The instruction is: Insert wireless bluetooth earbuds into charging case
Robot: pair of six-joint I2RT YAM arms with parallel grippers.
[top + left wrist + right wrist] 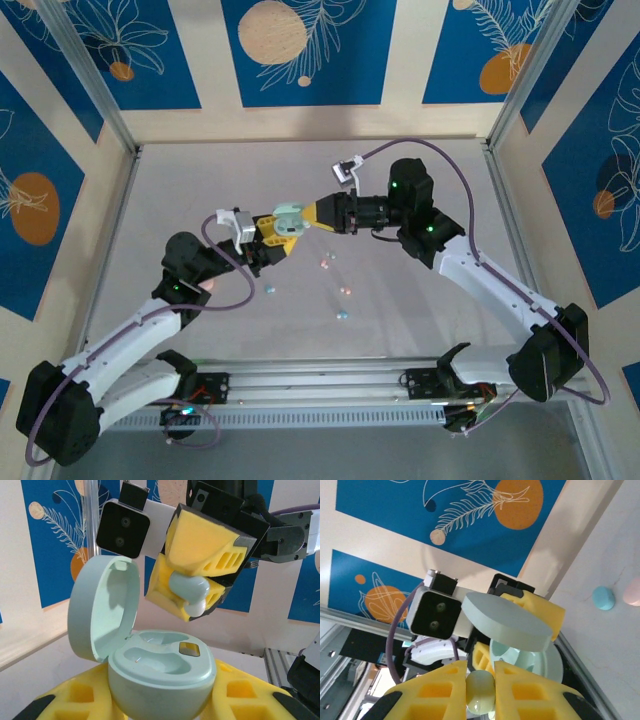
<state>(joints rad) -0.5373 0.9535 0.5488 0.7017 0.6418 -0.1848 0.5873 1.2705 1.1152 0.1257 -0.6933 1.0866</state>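
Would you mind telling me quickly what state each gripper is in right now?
Left gripper: shut on the open mint charging case.
Right gripper: shut on a mint earbud.

No lettering, label, brand or number can be read anywhere: the blue wall panels [340,80] at the top of the frame bear white leaf drawings and orange discs, and the mint-green oval plastic charging case [160,680] is unmarked.

earbud [189,591] above case [162,677], lid [100,610] at left

mint case [162,677] runs off the bottom edge.
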